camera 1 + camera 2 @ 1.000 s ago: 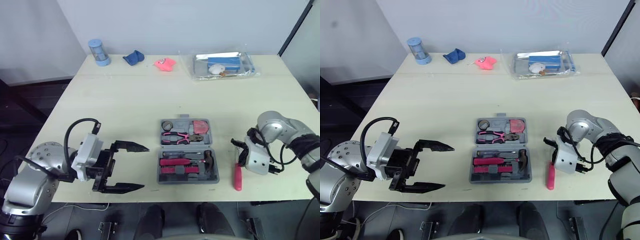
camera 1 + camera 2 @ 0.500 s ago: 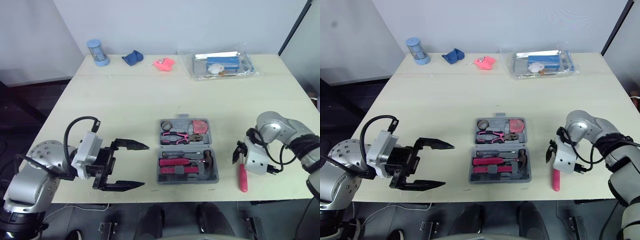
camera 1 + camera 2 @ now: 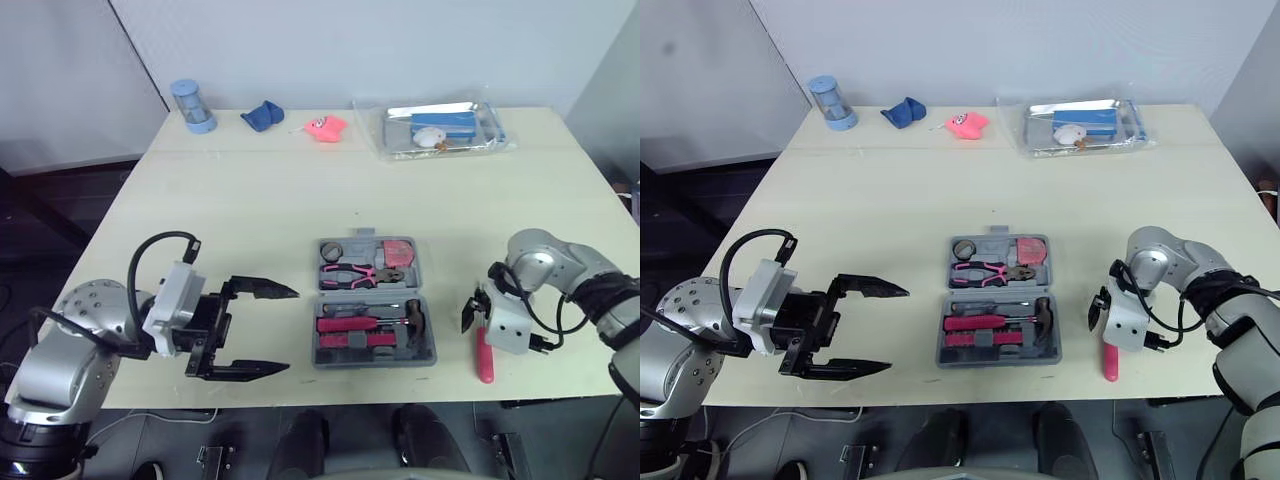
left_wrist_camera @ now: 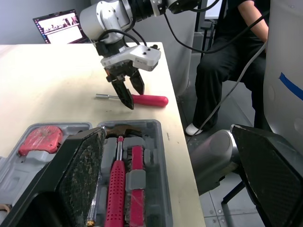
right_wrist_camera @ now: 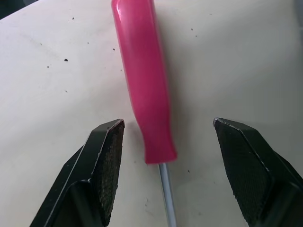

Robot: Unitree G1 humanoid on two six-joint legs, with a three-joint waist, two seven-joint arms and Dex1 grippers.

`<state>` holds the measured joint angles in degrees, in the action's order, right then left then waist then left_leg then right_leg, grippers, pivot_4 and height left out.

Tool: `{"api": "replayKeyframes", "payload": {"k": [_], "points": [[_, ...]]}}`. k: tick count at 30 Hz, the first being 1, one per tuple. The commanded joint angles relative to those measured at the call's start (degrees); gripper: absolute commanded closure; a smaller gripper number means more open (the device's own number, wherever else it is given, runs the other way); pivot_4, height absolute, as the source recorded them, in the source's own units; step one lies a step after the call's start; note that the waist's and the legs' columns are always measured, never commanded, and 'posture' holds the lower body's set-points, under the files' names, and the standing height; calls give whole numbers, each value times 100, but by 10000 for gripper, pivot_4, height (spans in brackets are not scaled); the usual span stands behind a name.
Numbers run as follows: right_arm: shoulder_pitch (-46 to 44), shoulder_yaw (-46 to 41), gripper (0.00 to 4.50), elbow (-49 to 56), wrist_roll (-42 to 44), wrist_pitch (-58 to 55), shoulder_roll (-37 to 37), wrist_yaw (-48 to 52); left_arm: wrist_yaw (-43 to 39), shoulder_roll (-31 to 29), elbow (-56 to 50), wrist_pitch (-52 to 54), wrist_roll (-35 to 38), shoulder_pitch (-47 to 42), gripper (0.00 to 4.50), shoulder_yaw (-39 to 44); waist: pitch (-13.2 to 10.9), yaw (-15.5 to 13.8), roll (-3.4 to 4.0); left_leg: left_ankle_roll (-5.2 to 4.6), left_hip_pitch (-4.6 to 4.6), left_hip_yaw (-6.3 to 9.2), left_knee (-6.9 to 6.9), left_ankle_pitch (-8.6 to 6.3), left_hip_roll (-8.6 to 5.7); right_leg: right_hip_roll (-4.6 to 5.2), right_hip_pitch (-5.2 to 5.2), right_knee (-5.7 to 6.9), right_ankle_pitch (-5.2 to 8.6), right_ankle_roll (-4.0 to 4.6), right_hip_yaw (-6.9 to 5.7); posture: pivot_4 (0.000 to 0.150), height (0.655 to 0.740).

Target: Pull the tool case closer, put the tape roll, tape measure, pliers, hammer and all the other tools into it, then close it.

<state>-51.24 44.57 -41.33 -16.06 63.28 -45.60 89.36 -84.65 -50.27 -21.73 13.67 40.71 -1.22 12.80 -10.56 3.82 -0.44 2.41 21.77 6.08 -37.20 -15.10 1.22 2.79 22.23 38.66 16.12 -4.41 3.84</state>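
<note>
- tool case [image 3: 376, 291] lies open and flat at table centre, toward the near edge
- far half: tape roll [image 3: 334, 248], pliers [image 3: 350, 274], red tape measure [image 3: 401, 252]
- near half: hammer [image 3: 416, 317], with pink-handled tools beside it
- screwdriver [image 3: 486, 361] with a pink handle lies on the table at 3-4 o'clock of the case, apart from it, close to the near edge
- the handle points to 6 o'clock and the metal shaft to 12
- right gripper [image 3: 474, 317] is at the 12 o'clock end of the handle, fingers pointing down and spread wide
- in the right wrist view the fingers [image 5: 105, 165] straddle the junction of handle and shaft, with a gap on each side and no contact; it holds nothing
- left gripper [image 3: 288, 332] is at 9 o'clock of the case, well above the table, jaws wide and empty, tips pointing at the case's left wall, near but not touching
- far edge of the table at 11-1 o'clock: blue cylinder [image 3: 195, 105], blue cloth [image 3: 265, 115], pink item [image 3: 326, 127], clear bag [image 3: 440, 128] with blue contents
- the left wrist view shows a seated person [image 4: 227, 66] beyond the table and a laptop [image 4: 57, 26]
</note>
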Motion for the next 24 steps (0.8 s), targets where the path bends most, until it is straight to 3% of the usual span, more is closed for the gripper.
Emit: {"api": "replayKeyframes", "payload": {"k": [1, 4, 6, 10, 18, 24], "points": [[14, -27, 20969, 33, -2, -52, -34, 5, 20, -7, -55, 5, 77, -28, 0, 11, 0, 0, 0, 0, 0, 0, 0, 0, 0, 0, 0, 0, 0, 0, 0, 1500, 7400], [31, -35, 35801, 67, 14, -95, -79, 53, 24, -8, -73, 13, 81, -26, 0, 6, 0, 1, 0, 0, 0, 0, 0, 0, 0, 0, 0, 1, 0, 0, 0, 1500, 7400], [58, -72, 41749, 134, 104, -203, -112, 105, 29, -7, -87, 17, 81, -21, 0, 6, 0, 2, 0, 0, 0, 1, 0, 0, 0, 0, 0, 1, 0, 0, 0, 1500, 7400], [131, -324, 41750, 640, 599, -1170, -270, 277, 47, 4, -116, 18, 91, -6, 0, 12, -1, 0, 2, 0, 0, 1, 0, 0, 0, 0, 0, 2, 0, 0, 0, 1500, 7400], [1890, -1819, 41750, 3516, 1804, -6502, -1055, -244, 126, 46, -222, 21, 121, 59, 0, 25, -2, -130, 4, -2, 10, 13, -1, -1, -3, 1, 2, 2, 1, 2, -9, 1500, 7400], [3054, -3168, 41750, 4574, 2455, -9342, -1118, -1520, 251, 76, -386, 81, 189, 137, 0, 45, -3, -142, 5, -2, 10, 11, -5, -1, -4, 1, 2, 4, 1, 1, -8, 1500, 7400]]}}
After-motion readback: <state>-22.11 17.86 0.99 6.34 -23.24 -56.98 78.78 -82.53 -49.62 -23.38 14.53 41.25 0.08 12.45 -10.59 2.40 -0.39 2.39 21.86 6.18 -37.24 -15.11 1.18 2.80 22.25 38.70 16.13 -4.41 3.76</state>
